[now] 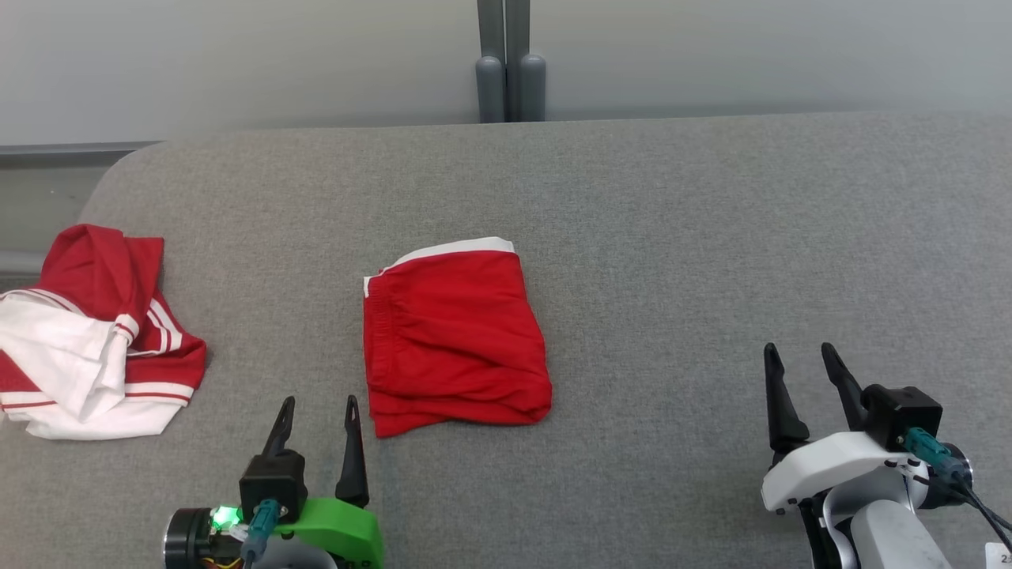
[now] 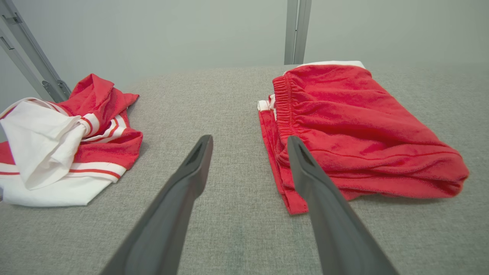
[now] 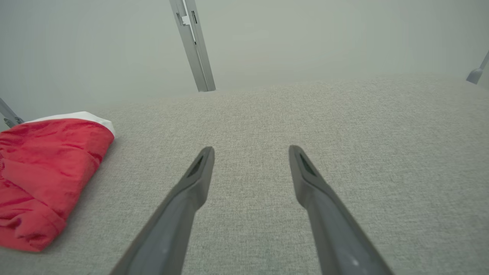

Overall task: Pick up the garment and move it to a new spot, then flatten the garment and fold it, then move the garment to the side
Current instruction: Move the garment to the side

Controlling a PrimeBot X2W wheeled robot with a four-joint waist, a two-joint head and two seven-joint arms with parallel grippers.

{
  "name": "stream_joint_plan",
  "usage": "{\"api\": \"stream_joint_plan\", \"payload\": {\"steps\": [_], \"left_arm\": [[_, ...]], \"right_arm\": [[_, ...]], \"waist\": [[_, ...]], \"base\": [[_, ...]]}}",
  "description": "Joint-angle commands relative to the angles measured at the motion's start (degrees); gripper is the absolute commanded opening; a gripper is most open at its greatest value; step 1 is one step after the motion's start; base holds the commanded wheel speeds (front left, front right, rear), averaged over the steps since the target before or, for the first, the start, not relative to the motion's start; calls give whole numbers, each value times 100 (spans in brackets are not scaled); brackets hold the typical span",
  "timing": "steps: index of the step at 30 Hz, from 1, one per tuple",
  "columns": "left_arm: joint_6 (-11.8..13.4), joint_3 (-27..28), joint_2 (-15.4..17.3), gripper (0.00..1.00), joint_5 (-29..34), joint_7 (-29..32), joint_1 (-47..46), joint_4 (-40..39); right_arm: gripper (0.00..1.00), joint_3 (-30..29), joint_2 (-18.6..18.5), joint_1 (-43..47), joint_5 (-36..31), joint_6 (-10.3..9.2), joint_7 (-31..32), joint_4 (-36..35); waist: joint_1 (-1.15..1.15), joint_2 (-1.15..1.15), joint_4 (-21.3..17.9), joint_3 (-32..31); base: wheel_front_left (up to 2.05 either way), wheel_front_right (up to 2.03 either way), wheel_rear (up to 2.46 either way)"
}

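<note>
Folded red garment lies at frame centre on the grey table. Left gripper, lower left, and right gripper, lower right: fingers spread wide, holding nothing. Crumpled red-and-white garment at left edge.

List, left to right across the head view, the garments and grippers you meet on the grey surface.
crumpled red and white garment → left gripper, jaws open → folded red shorts → right gripper, jaws open
</note>
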Motion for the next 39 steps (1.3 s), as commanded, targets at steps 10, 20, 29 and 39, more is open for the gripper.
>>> {"api": "stream_joint_plan", "payload": {"steps": [10,20,29,39], "left_arm": [[33,-428,22,100,-205,3,-302,-36],[122,-920,19,100,-385,3,-537,-81],[212,-1113,19,100,-501,3,-620,-183],[260,-1094,19,100,-517,3,-605,-179]], "right_arm": [[100,1126,-7,-745,413,0,-17,706],[100,1842,-15,-1712,759,0,-17,1523],[100,1919,-16,-2194,1315,0,-17,2331],[0,1880,-16,-2260,1433,0,-17,2384]], "waist": [[0,0,538,400],[0,0,1362,754],[0,0,1817,995],[0,0,1625,962]], "base": [[0,0,0],[0,0,0],[0,0,0],[0,0,0]]}}
